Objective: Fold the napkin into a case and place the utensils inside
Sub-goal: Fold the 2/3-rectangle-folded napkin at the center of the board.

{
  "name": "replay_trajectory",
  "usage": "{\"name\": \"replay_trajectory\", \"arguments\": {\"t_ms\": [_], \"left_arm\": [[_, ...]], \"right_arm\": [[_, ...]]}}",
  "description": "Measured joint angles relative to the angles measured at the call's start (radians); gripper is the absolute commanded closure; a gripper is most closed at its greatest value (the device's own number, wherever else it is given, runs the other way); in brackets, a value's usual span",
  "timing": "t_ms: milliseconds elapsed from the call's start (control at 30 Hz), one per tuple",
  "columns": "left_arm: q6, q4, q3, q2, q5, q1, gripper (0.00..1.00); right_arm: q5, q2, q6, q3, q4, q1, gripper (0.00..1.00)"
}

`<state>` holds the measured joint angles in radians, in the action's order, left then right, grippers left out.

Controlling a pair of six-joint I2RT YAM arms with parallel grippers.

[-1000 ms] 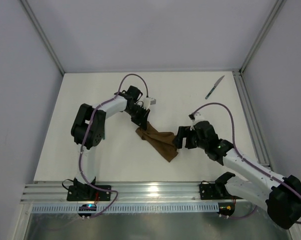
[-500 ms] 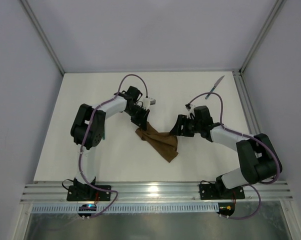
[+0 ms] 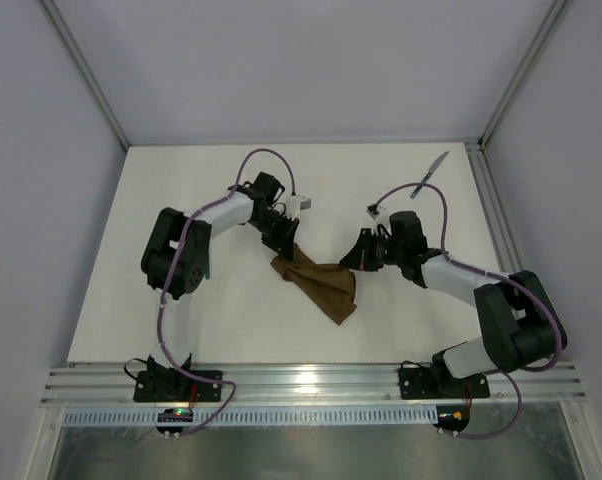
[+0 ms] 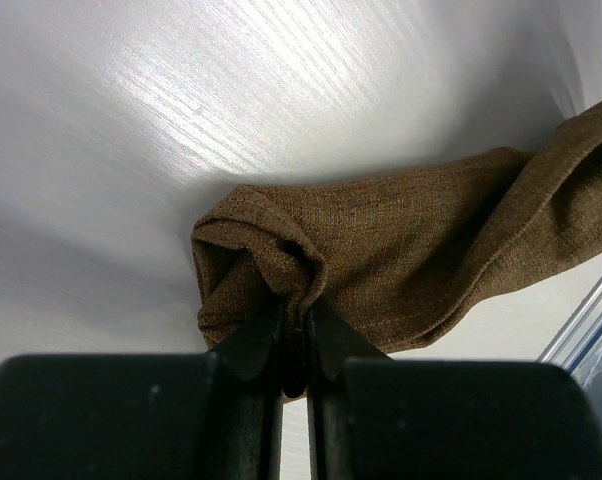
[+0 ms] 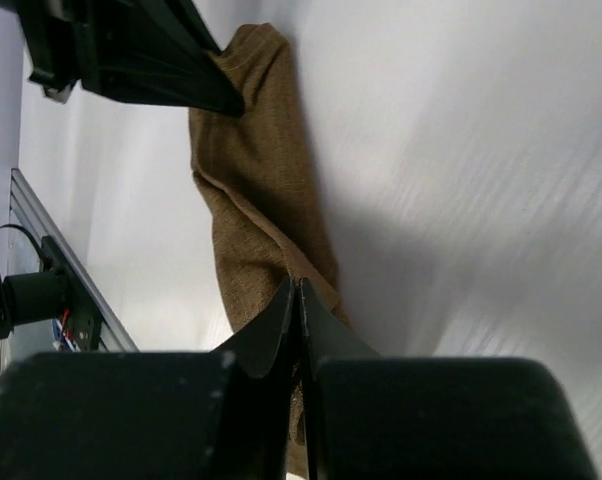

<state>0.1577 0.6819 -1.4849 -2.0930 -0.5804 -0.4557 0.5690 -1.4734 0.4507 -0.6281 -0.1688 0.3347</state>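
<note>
The dark brown napkin (image 3: pixel 321 285) lies bunched into a crumpled strip in the middle of the white table. My left gripper (image 3: pixel 284 243) is shut on its far-left end, with a fold of cloth (image 4: pixel 411 240) pinched between the jaws (image 4: pixel 296 325). My right gripper (image 3: pixel 353 262) is shut on the napkin's right edge. In the right wrist view its jaws (image 5: pixel 298 295) meet on a thin edge of the cloth (image 5: pixel 251 200). One of the utensils, a slim knife (image 3: pixel 431 172), lies apart at the far right corner of the table.
An aluminium rail (image 3: pixel 311 380) runs along the near edge by the arm bases. A metal track (image 3: pixel 501 230) borders the table's right side. Grey walls enclose the table. My left arm's gripper (image 5: pixel 131 60) shows at the top left of the right wrist view.
My right arm moved its gripper a short way across to the napkin's right edge. Its jaws went from open to shut on the cloth. The left arm has not moved.
</note>
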Motion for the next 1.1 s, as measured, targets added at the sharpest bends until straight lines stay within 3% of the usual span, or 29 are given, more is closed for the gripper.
{"name": "replay_trajectory", "arguments": {"t_ms": [233,700,1000,1100], "left_arm": [[-0.019,-0.005,0.003,0.002,0.001,0.000,1.00],[-0.042,-0.017,0.021,0.010,-0.006,0.002,1.00],[-0.042,-0.016,0.038,0.015,-0.034,0.003,1.00],[-0.042,-0.017,0.041,0.016,-0.038,0.005,1.00]], "right_arm": [[-0.021,0.107,-0.027,0.015,0.037,0.105,0.96],[-0.269,0.177,-0.068,0.103,0.160,0.353,0.96],[-0.334,0.137,-0.067,0.110,0.171,0.380,0.96],[-0.347,0.137,-0.062,0.110,0.177,0.381,0.89]]}}
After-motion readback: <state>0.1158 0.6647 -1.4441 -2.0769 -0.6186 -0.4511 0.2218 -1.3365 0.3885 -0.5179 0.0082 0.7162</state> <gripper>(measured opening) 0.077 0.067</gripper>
